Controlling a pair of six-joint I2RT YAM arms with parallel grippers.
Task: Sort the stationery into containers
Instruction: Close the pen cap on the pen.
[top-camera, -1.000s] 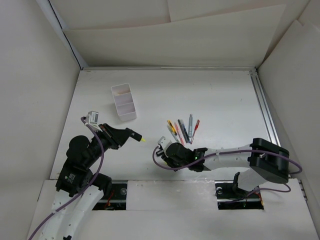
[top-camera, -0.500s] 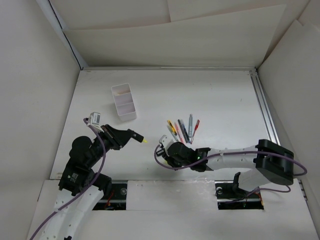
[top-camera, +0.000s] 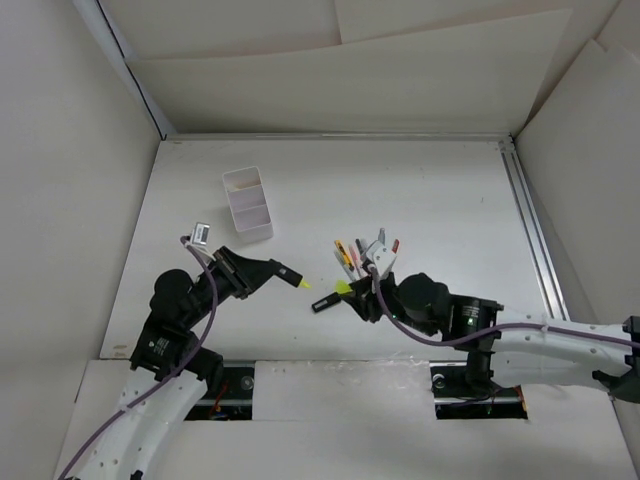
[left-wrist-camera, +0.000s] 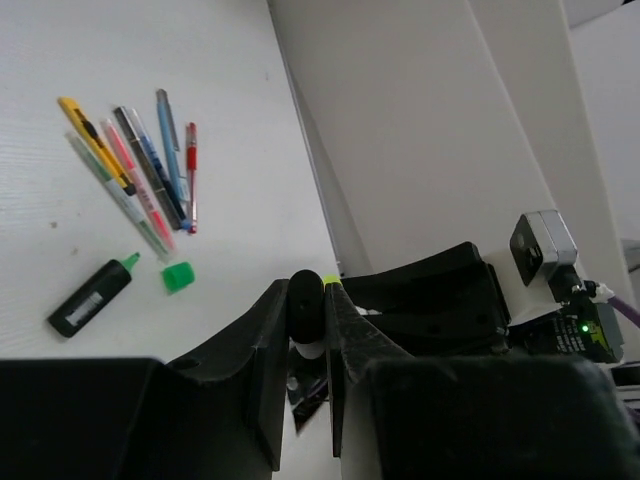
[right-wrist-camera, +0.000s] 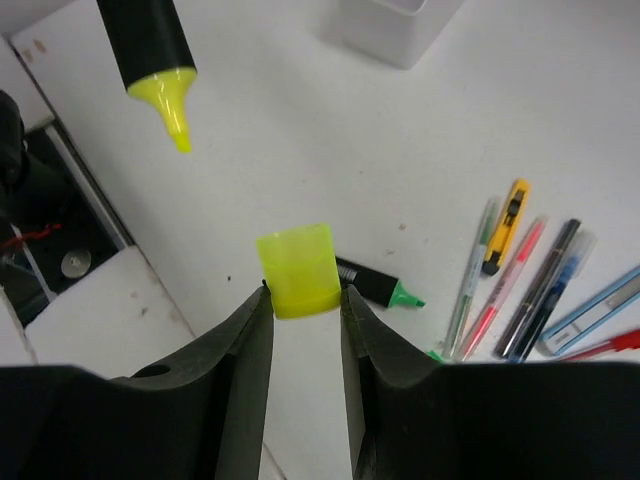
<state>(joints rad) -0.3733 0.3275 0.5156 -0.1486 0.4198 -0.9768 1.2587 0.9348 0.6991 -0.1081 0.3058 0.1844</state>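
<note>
My left gripper (top-camera: 275, 271) (left-wrist-camera: 308, 300) is shut on a black highlighter (top-camera: 290, 276) (right-wrist-camera: 150, 40) whose bare yellow tip points right, off the table. Facing it, my right gripper (top-camera: 350, 290) (right-wrist-camera: 300, 295) is shut on a yellow cap (top-camera: 343, 288) (right-wrist-camera: 298, 270), a short gap from that tip. Another black highlighter with a green tip (top-camera: 322, 304) (left-wrist-camera: 92, 297) (right-wrist-camera: 375, 283) lies on the table below, with a green cap (left-wrist-camera: 177, 276) beside it. Several pens (top-camera: 365, 255) (left-wrist-camera: 140, 175) (right-wrist-camera: 520, 270) lie fanned out behind. The white three-compartment box (top-camera: 247, 203) stands at the back left.
White walls enclose the table on the left, back and right. A metal rail (top-camera: 530, 220) runs along the right edge. The right arm's body (top-camera: 470, 320) stretches low across the front right of the table.
The right gripper has risen off the table and swung to face left, carrying the yellow cap. The left gripper moved slightly right with its highlighter. The green-tipped highlighter now lies uncovered.
</note>
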